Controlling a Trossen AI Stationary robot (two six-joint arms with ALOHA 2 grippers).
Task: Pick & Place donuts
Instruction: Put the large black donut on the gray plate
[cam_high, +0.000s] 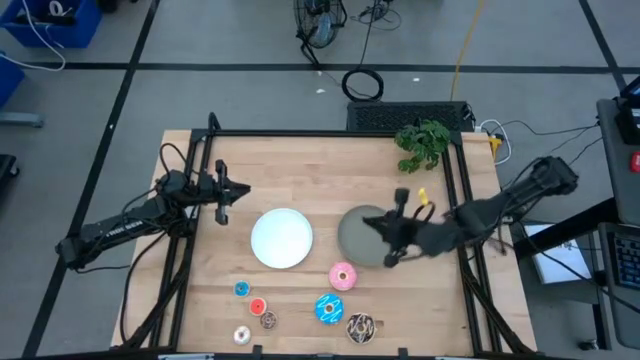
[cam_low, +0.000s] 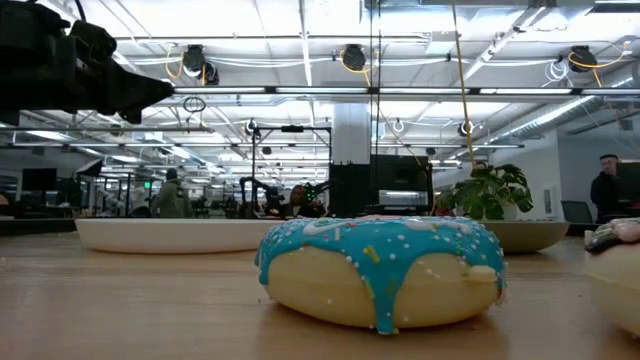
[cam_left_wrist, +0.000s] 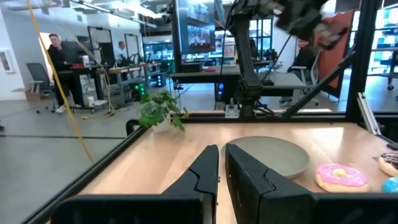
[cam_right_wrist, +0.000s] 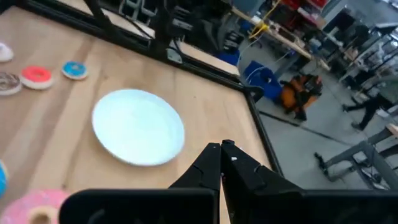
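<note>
Seven donuts lie near the table's near edge. The three larger ones are pink (cam_high: 343, 276), blue sprinkled (cam_high: 328, 309) and brown with white drizzle (cam_high: 360, 327). The tiny ones are blue (cam_high: 241, 289), red (cam_high: 257, 307), brown (cam_high: 268, 320) and white (cam_high: 241, 335). My right gripper (cam_high: 385, 240) (cam_right_wrist: 221, 152) is shut and hovers over the grey plate (cam_high: 355, 232), just beyond the pink donut. My left gripper (cam_high: 235, 192) (cam_left_wrist: 222, 165) is shut and waits above the table's left part, beyond the white plate (cam_high: 282, 238). The low view shows the blue sprinkled donut (cam_low: 380, 270) flat on the wood.
A small green plant (cam_high: 425, 142) stands at the far right corner, with a small yellow object (cam_high: 422, 197) near the grey plate. A black frame rail (cam_high: 330, 133) runs round the table. Bare wood lies between the two plates and the donuts. People stand in the room beyond.
</note>
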